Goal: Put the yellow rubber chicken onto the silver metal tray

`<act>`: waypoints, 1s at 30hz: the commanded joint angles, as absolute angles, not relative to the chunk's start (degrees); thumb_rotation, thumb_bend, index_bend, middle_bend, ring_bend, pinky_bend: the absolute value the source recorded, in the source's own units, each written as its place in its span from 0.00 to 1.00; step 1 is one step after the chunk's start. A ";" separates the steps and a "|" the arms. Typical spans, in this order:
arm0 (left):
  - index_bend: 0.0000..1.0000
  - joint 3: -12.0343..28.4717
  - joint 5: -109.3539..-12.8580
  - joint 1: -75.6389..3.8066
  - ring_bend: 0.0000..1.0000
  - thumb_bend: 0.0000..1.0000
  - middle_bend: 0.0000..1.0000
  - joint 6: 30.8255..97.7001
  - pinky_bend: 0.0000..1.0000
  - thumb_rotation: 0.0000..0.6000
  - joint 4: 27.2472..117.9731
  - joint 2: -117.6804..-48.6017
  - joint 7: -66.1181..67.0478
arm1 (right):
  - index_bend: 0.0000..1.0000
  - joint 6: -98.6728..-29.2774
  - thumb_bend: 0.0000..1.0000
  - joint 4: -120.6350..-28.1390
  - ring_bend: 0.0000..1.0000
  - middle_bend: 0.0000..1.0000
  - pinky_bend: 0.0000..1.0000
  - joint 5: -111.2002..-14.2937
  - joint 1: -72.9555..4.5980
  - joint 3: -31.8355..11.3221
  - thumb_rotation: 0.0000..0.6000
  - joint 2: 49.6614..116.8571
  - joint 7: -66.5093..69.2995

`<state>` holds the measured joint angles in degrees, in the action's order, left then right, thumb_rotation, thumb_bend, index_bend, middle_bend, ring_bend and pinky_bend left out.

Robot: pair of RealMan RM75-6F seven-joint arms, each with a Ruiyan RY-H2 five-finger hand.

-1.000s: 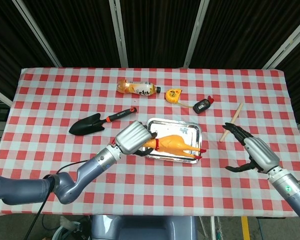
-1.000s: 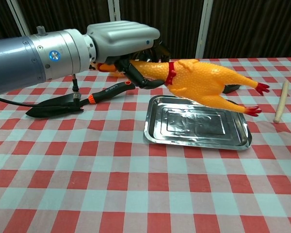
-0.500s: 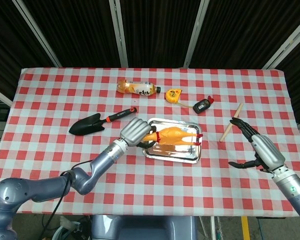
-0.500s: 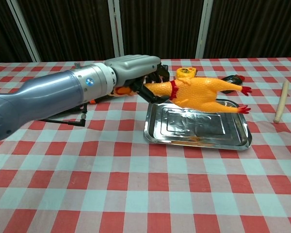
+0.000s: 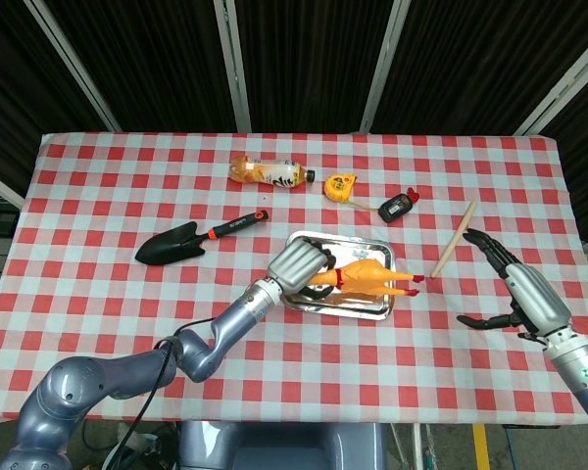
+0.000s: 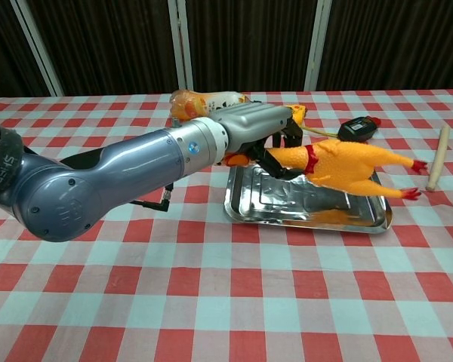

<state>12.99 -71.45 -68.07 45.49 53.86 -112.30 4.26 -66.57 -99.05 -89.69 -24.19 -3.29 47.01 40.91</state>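
Observation:
My left hand [image 5: 296, 264] [image 6: 258, 128] grips the yellow rubber chicken [image 5: 365, 277] [image 6: 347, 166] by its neck. The chicken hangs low over the silver metal tray [image 5: 314, 301] [image 6: 253, 204], its body above the tray's right half and its red feet past the right rim. Whether it touches the tray I cannot tell. My right hand [image 5: 517, 291] is open near the table's right edge, away from the tray, and shows only in the head view.
A black trowel [image 5: 188, 238] with an orange collar lies left of the tray. Behind it are an orange drink bottle [image 5: 268, 172], a yellow tape measure [image 5: 342, 186] and a black device [image 5: 398, 207]. A wooden stick [image 5: 453, 238] [image 6: 436, 157] lies right of the tray.
My left hand has carried the chicken to the right and lower over the tray. The right hand has drifted a little to the right.

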 commanded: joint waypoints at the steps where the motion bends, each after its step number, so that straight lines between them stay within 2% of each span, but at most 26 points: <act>1: 0.44 13.30 -71.14 -68.10 0.28 0.30 0.35 45.27 0.37 1.00 53.59 -112.40 5.79 | 0.00 -66.86 0.15 -98.90 0.00 0.01 0.11 -89.86 -23.96 -3.27 1.00 46.95 41.46; 7: 0.40 13.87 -69.51 -67.21 0.22 0.29 0.29 44.62 0.30 1.00 54.82 -111.55 8.31 | 0.00 -67.13 0.15 -98.46 0.00 0.02 0.11 -90.28 -23.86 -3.38 1.00 47.35 42.52; 9: 0.35 13.88 -68.95 -67.00 0.17 0.27 0.24 44.12 0.25 1.00 55.08 -111.21 9.29 | 0.00 -67.17 0.15 -98.32 0.00 0.02 0.11 -90.48 -23.80 -3.31 1.00 47.38 42.68; 11: 0.21 13.90 -68.27 -66.80 0.09 0.23 0.15 43.69 0.16 1.00 55.44 -110.87 10.50 | 0.00 -67.22 0.15 -98.29 0.00 0.02 0.11 -90.52 -23.72 -3.29 1.00 47.36 42.68; 14: 0.04 13.98 -66.70 -66.56 0.01 0.17 0.04 42.61 0.06 1.00 56.68 -109.90 12.92 | 0.00 -67.27 0.15 -98.51 0.00 0.02 0.11 -90.22 -23.67 -3.47 1.00 47.37 42.57; 16: 0.00 14.11 -65.96 -66.30 0.00 0.15 0.01 42.68 0.03 1.00 57.80 -109.24 14.32 | 0.00 -67.23 0.15 -98.62 0.00 0.02 0.11 -90.24 -23.64 -3.47 1.00 47.36 42.42; 22: 0.00 14.79 -65.67 -62.97 0.00 0.13 0.00 47.82 0.00 1.00 66.53 -104.06 16.14 | 0.00 -67.68 0.15 -98.08 0.00 0.02 0.11 -89.51 -23.30 -3.82 1.00 47.85 41.12; 26: 0.00 13.72 -66.82 -57.72 0.00 0.13 0.00 54.61 0.00 1.00 78.47 -95.14 19.19 | 0.00 -68.09 0.16 -96.90 0.00 0.02 0.11 -88.65 -23.09 -4.27 1.00 48.95 40.45; 30: 0.03 11.64 -67.10 -50.27 0.00 0.13 0.00 62.86 0.00 1.00 92.03 -84.03 22.60 | 0.00 -69.48 0.23 -95.16 0.00 0.02 0.11 -86.46 -22.36 -5.22 1.00 50.87 36.75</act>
